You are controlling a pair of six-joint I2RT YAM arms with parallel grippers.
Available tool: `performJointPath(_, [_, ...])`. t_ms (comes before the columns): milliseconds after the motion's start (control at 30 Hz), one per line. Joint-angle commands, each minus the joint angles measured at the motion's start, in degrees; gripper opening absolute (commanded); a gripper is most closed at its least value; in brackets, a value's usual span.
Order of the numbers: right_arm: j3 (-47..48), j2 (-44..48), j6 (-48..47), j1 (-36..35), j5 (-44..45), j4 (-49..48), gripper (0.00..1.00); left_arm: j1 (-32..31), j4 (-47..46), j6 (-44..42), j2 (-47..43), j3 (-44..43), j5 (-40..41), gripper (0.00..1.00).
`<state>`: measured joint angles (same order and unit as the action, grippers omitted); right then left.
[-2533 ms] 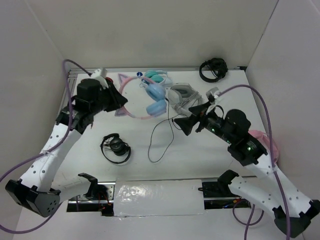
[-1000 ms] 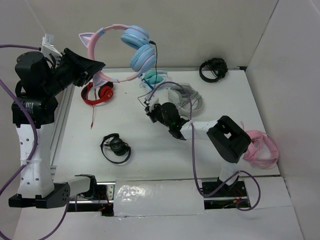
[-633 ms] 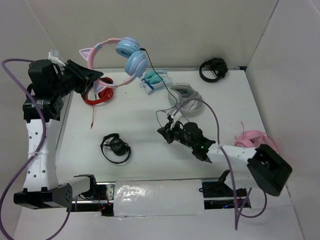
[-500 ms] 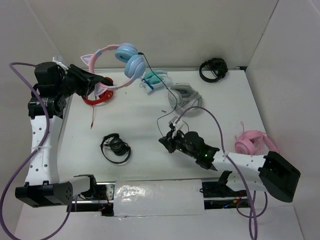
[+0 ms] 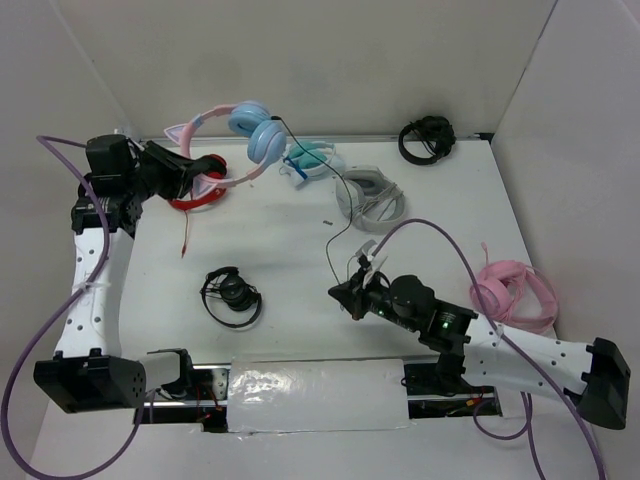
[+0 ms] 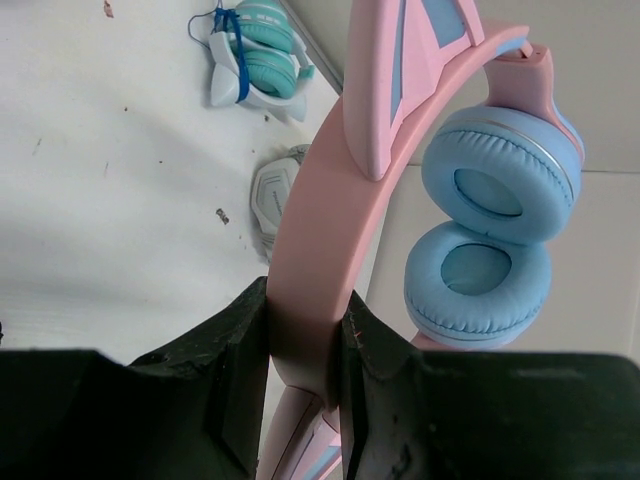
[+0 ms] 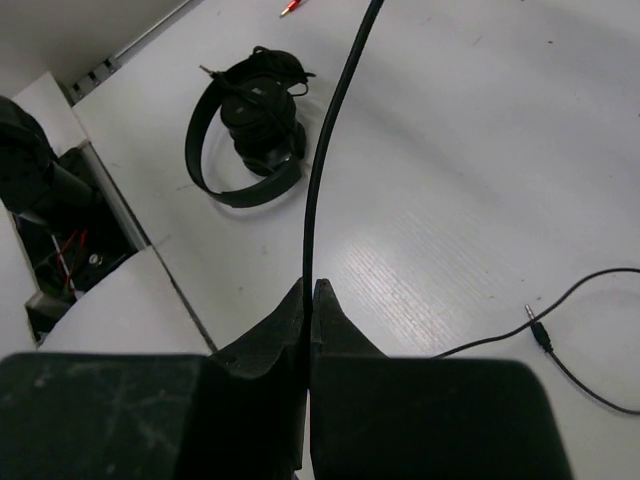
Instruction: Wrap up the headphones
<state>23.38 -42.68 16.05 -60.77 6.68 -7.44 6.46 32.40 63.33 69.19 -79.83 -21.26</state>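
headphones (image 6: 310, 220) have pink cat-eared band, blue cups, thin black cable (image 7: 322, 150).

The pink cat-ear headphones with light blue cups (image 5: 262, 140) hang above the white table (image 5: 270, 230). Their headband sits between the fingers (image 6: 232, 365) of the left gripper (image 5: 203, 178), and the ear cups are to the right of this gripper. The red on-ear headphones (image 5: 190, 198) lie just under it. The teal-and-white headphones (image 5: 310, 160) lie further right, past the cups. The thin black cable (image 7: 319, 170) comes down from the cups into the right gripper (image 7: 310, 292). Left of the right gripper lie the small black headphones (image 5: 232, 296). Behind it lie the grey-white headphones (image 5: 372, 198), and right of it lie the all-pink headphones (image 5: 512, 292).
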Motion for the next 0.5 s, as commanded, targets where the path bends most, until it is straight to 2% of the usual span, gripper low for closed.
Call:
performJointPath(0, [3.61, -3.62, -1.36, -2.15, -1.92, 4.9, 0.0, -0.04, -9.8, -0.46, -0.72, 1.69, -4.12, 0.0])
performJointPath(100, [3.7, -6.36, -1.03, -2.6, -3.51, 2.7, 0.0, -0.13, -19.12, -6.71, -1.51, 5.3, -10.98, 0.0])
performJointPath(133, [3.96, -6.89, -0.42, -2.42, -5.17, 2.26, 0.0, -0.22, -19.74, -7.34, -1.16, 5.91, -13.78, 0.0])
performJointPath(200, [4.74, -7.59, 0.38, -2.33, -6.41, 2.69, 0.0, -0.66, -18.27, -7.43, -0.64, 5.83, -13.12, 0.0])
performJointPath(300, [9.57, -11.19, 0.73, -2.68, -10.54, 6.99, 0.0, -2.76, -17.37, -8.48, 0.33, 6.27, -8.2, 0.0])
performJointPath(333, [13.5, -12.51, 0.56, -2.68, -11.5, 12.31, 0.0, -3.72, -15.72, -8.66, 0.86, 6.36, -3.4, 0.0])
performJointPath(433, [22.89, -18.57, -3.38, -3.12, -15.79, 21.46, 0.0, -10.05, -13.6, -10.85, 2.96, 6.44, 7.41, 0.0])
performJointPath(467, [25.29, -21.8, -4.79, -3.38, -17.47, 23.85, 0.0, -12.32, -13.68, -14.25, 4.28, 6.62, 8.15, 0.0])
